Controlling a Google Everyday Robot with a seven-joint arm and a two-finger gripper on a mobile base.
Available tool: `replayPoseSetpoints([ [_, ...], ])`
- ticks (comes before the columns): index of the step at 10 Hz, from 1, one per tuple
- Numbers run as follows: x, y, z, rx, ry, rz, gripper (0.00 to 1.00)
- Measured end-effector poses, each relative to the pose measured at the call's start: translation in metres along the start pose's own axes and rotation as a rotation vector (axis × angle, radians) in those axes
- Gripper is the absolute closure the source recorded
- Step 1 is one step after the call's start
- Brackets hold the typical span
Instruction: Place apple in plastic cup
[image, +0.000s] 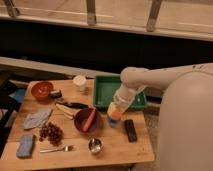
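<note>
While your gripper (116, 111) was letting go of the apple (115, 114), you hung it right over the cup (114, 121) for the drop.

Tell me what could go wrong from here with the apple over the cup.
The gripper is letting go of the apple right above the cup, hiding most of it, so alignment is hard to judge. The cup looks about as wide as the apple; an off-centre release could tip it or send the apple rolling. The purple bowl with the carrot sits close on one side.
</note>
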Motion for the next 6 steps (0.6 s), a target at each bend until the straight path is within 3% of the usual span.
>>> replayPoseSetpoints([
  [6,0.0022,0.0004,0.0007,-0.019,0.012,0.007,0.2],
])
